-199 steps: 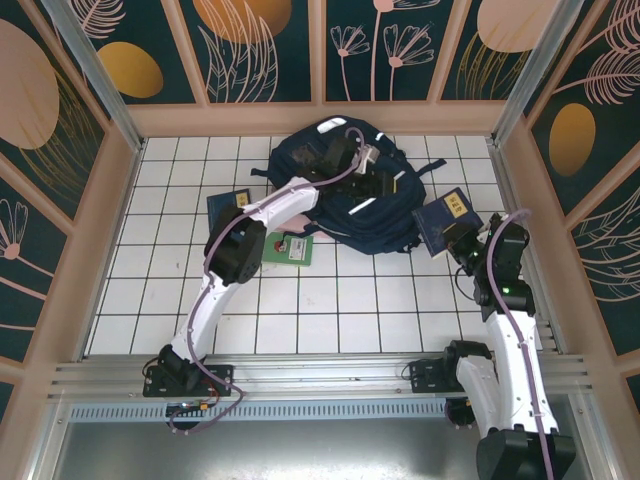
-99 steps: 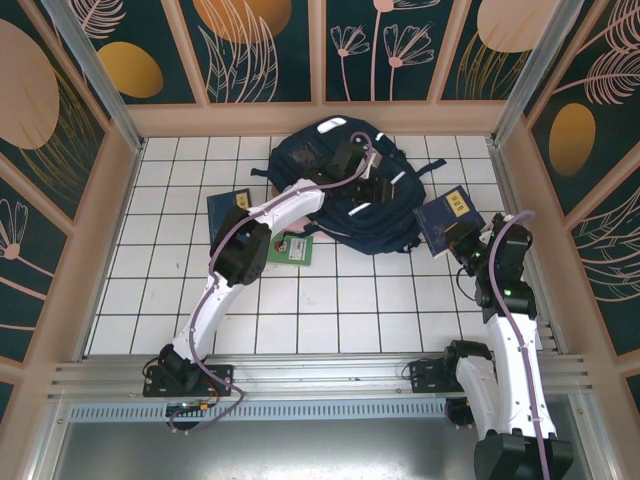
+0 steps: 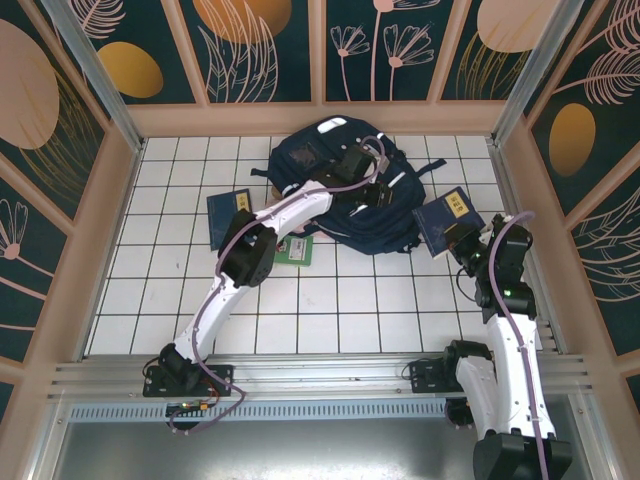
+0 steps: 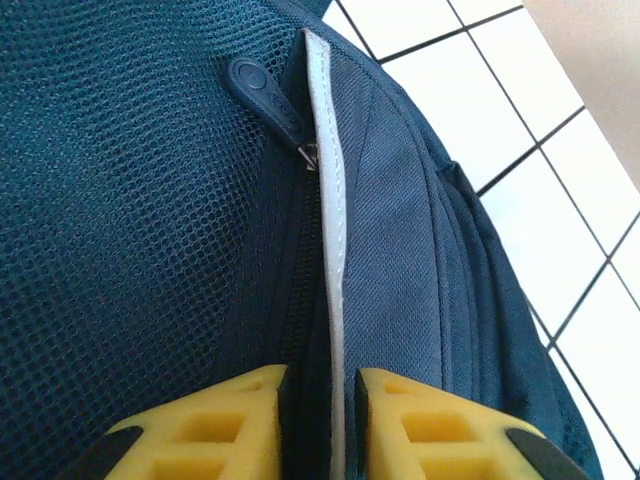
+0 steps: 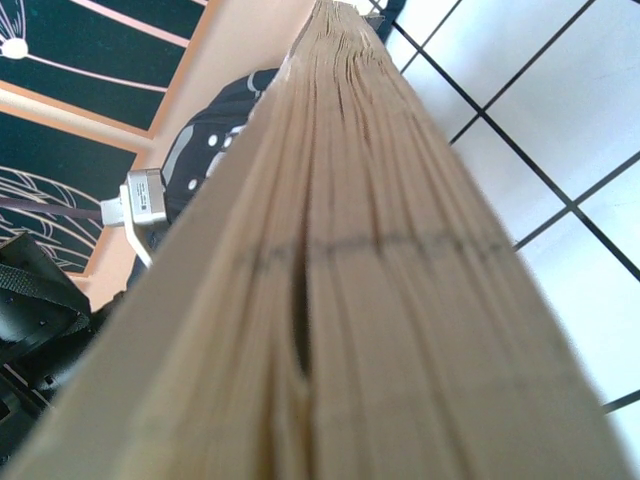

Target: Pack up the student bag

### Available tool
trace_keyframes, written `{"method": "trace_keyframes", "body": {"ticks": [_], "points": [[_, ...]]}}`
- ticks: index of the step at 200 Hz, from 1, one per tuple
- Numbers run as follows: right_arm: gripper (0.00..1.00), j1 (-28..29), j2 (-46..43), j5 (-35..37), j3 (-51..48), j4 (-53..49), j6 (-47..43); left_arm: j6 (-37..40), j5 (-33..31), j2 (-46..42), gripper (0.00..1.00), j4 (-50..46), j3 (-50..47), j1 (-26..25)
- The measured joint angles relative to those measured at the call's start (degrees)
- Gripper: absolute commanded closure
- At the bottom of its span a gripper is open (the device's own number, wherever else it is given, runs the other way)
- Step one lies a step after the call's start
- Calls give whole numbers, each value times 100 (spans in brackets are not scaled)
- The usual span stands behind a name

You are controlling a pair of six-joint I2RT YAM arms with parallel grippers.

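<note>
The student bag [image 3: 335, 215], navy with white stripes, lies at the back middle of the tiled table. My left gripper [image 3: 377, 190] reaches over its top. In the left wrist view the yellow fingers [image 4: 235, 420] stand close together, pinching a fold of the bag's fabric [image 4: 150, 200] along the zip, with the white stripe [image 4: 328, 180] running between them and a zip pull [image 4: 265, 95] ahead. My right gripper [image 3: 462, 243] is shut on a blue book [image 3: 443, 215] held just right of the bag. Its page edges [image 5: 380, 250] hide the fingers in the right wrist view.
A second blue book [image 3: 225, 215] lies left of the bag and a green book [image 3: 293, 250] lies partly under the left arm. Wooden-framed walls close in the tiled floor [image 3: 350, 310] on three sides.
The left gripper has moved down toward the bag's top and its jaws have narrowed onto the fabric by the zip. The right arm and its book have hardly moved.
</note>
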Motion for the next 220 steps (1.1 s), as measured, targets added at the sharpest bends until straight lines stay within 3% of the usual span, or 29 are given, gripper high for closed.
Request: {"method": "trace_keyframes", "body": {"ticks": [14, 88, 155, 220], "points": [[100, -20, 0, -28, -15, 0, 4, 90, -184, 15, 100, -44, 17, -35], [100, -37, -131, -24, -20, -74, 22, 249, -330, -131, 100, -363, 428, 0], [100, -52, -328, 459, 85, -306, 223, -463, 310, -1272, 100, -199, 520, 822], [100, -52, 249, -1322, -487, 1537, 807, -1051, 1012, -1327, 100, -140, 772, 1255]]}}
